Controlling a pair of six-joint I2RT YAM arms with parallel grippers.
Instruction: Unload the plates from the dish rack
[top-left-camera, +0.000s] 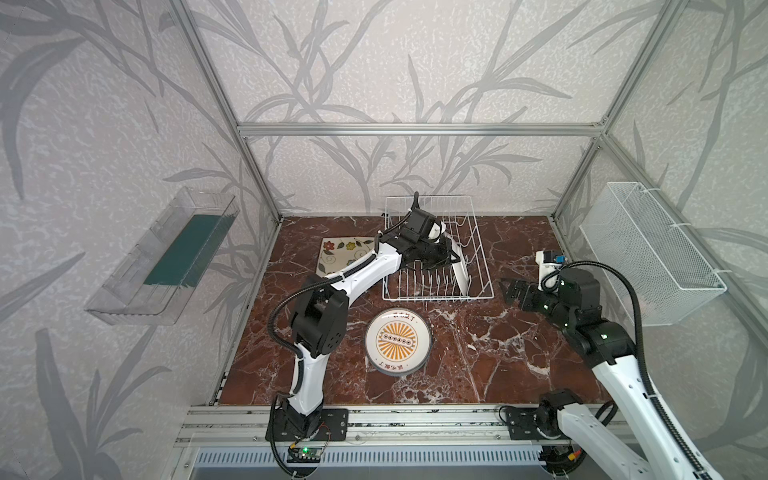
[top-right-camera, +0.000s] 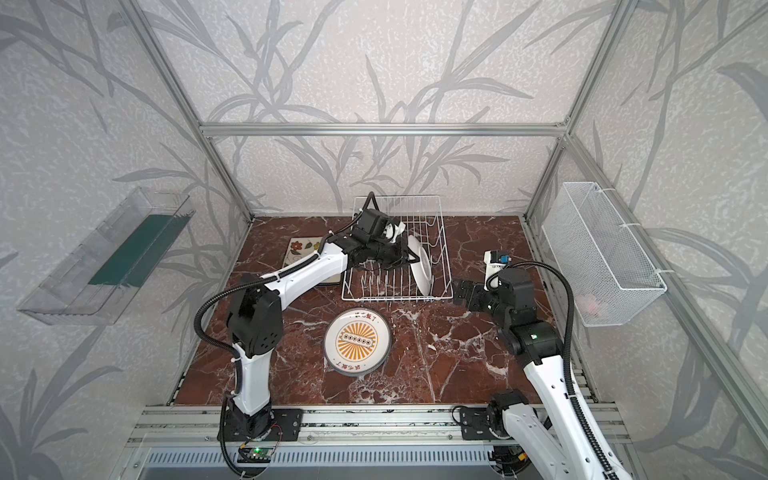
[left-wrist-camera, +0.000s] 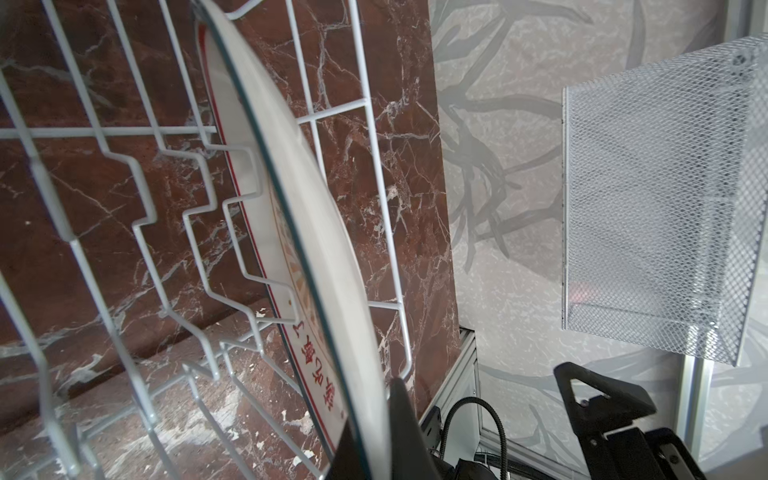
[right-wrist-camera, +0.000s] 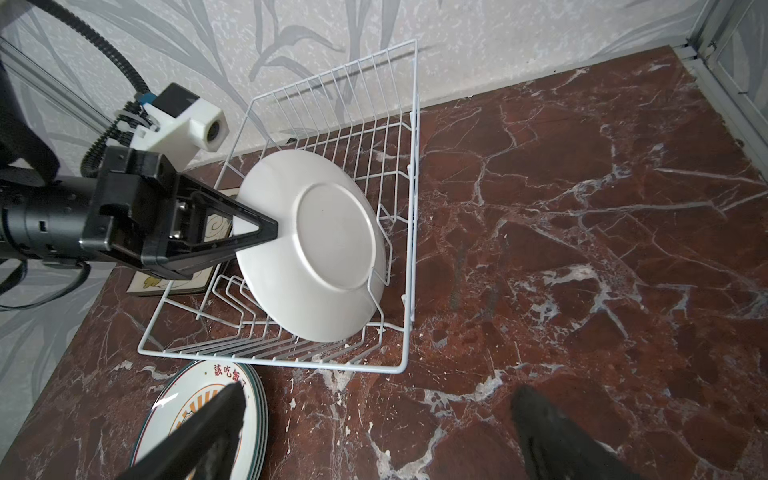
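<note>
I count one dish rack (top-left-camera: 436, 297) at upper centre of both top views, on the tabletop (top-left-camera: 519, 365). It holds a single round plate (top-left-camera: 459, 270), standing on edge near the rack's right end and leaning among the tines. My left pincer (top-left-camera: 453, 255) is clamped on that plate's rim. The right wrist view shows this best: one black triangular finger (right-wrist-camera: 266, 229) lies flat on the plate's plain white back, and the other finger is hidden behind the plate. The left wrist view gives me the plate nearly edge-on, with a strip of red lettering on its face that the top views do not show.

Below the rack, at centre frame, sits one stack of round plates (top-left-camera: 399, 340). From above I see only the top face with its orange sunburst. The right wrist view shows several layered rims, but my right finger covers part of the stack and I cannot fix the count. Left of the rack lies a flowered square plate (top-left-camera: 336, 249). The left arm (top-left-camera: 365, 266) crosses it, and I cannot tell whether more lie beneath.

My right pincer (top-left-camera: 505, 291) is spread wide and empty, just right of the rack's front corner. One mesh basket (top-left-camera: 652, 253) hangs at right and one clear tray (top-left-camera: 162, 257) at left. A pinkish blur inside the basket is too vague to name.
</note>
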